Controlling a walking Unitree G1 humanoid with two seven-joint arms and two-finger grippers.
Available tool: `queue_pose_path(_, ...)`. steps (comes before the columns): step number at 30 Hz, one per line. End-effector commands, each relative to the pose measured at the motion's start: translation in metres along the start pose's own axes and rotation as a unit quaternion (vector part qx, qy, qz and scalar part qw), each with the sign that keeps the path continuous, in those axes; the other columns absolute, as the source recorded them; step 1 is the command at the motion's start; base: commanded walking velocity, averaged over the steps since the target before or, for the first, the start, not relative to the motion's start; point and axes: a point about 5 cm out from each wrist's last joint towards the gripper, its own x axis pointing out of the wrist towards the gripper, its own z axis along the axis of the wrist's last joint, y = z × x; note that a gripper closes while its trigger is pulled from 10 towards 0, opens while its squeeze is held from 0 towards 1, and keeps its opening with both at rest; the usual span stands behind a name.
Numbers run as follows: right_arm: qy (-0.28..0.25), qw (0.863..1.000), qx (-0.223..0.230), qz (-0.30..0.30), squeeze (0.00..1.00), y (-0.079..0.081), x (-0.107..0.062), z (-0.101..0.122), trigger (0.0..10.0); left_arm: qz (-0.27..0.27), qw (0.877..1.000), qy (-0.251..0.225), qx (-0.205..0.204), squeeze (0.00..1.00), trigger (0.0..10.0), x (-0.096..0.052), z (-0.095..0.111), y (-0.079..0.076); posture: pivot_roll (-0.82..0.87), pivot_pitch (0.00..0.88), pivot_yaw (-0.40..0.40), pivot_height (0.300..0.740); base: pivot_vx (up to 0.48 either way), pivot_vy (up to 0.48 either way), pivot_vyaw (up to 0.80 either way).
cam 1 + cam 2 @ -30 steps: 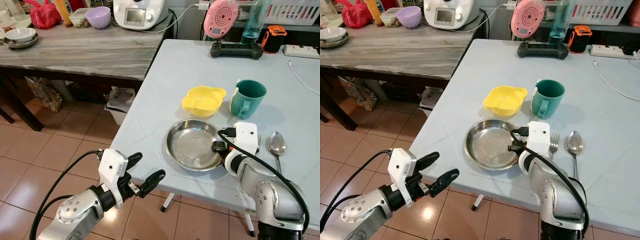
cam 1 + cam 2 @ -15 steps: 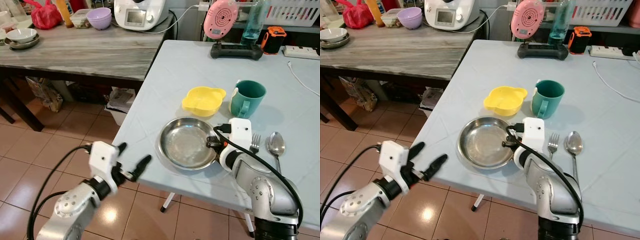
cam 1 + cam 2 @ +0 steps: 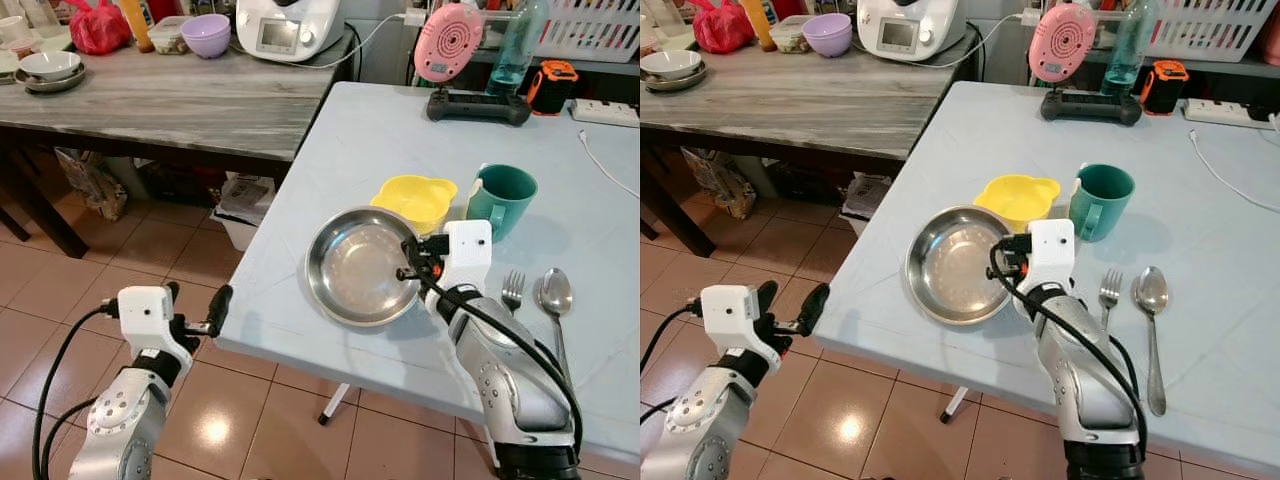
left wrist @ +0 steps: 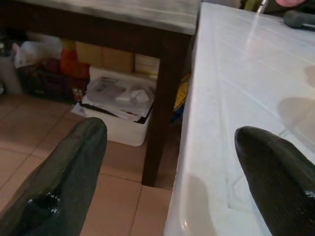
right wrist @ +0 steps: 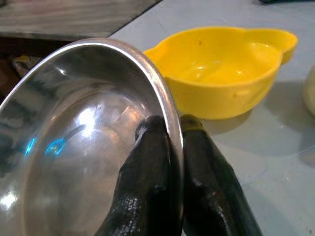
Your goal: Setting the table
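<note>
We see the steel plate point(image 3: 358, 265), pinched at its rim by the right tool point(image 5: 170, 147), now lifted and tilted beside the yellow bowl point(image 3: 414, 198). The left tool point(image 3: 195, 315) has dropped lower, beside the tabletop point(image 3: 380, 130) edge.

Head pair looking down over table point(image 3: 560, 150); wrist cams low and close, sharing that table edge.

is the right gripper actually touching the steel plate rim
Touching. In the right wrist view the right gripper has one black finger inside and one outside the rim of the steel plate, pinching it with no gap visible.
</note>
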Motion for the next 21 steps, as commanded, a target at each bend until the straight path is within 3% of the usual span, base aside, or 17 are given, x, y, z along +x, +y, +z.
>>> queue_pose_path(1, 0.035, 0.999, -0.004, -0.017, 0.0, -0.0061, -0.0008, -0.0178, 1.3, 0.009, 1.0, -0.004, 0.001, 0.0, 10.0, 0.0008, 0.0006, 0.003, -0.11, 0.089, 0.051, 0.74, 0.0, 0.0, 0.0)
queue_pose_path(2, 0.033, 0.999, -0.006, -0.018, 0.0, -0.0064, -0.0008, -0.0187, 10.0, 0.007, 1.0, -0.004, 0.002, 0.0, 10.0, 0.0013, 0.0004, 0.0021, -0.11, 0.089, 0.051, 0.74, 0.0, 0.0, 0.0)
queue_pose_path(13, 0.023, 0.999, -0.006, -0.023, 0.0, -0.0075, -0.0006, -0.0226, 10.0, 0.007, 1.0, -0.012, 0.002, 0.0, 10.0, 0.0059, 0.0039, 0.0055, -0.11, 0.096, 0.061, 0.74, 0.0, 0.309, 0.0)
queue_pose_path(21, 0.009, 1.0, 0.0, -0.013, 0.0, -0.0037, -0.0003, -0.0198, 10.0, 0.001, 1.0, -0.01, 0.002, 0.0, 10.0, 0.0056, 0.0028, 0.0031, -0.11, 0.099, 0.067, 0.74, 0.0, 0.443, -0.56)
